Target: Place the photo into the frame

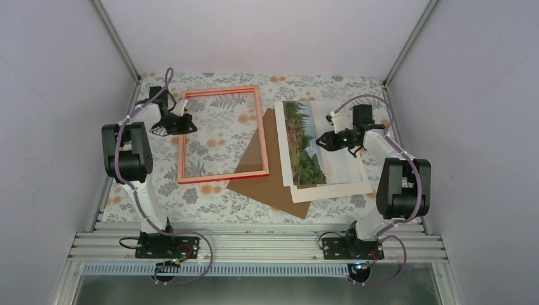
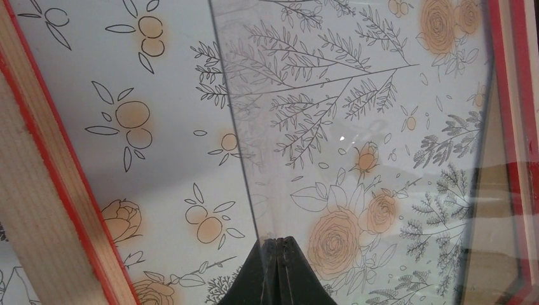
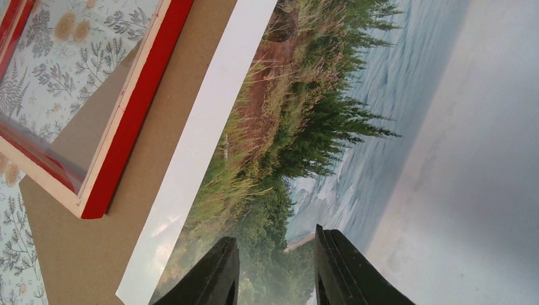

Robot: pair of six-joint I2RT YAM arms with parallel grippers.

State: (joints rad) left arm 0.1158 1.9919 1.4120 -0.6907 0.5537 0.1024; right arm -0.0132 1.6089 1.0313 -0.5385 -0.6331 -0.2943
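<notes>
Floral table (image 1: 191, 198) | photo (image 3: 305, 127) near right edge: likely light, limp, slick; lift by an edge | right gripper (image 3: 273, 235) slightly spread over it | left gripper (image 2: 278, 240) pressed together

Floral-print table (image 1: 210, 197) is carrying two things directly: red frame (image 1: 219, 92) is lying flat left of centre, brown backing board (image 1: 264, 190) is lying beside it. Frame's near-right corner is overlapping the board. White mat (image 1: 330, 189) is sitting on the board; can't tell if it's touching the table.
</notes>
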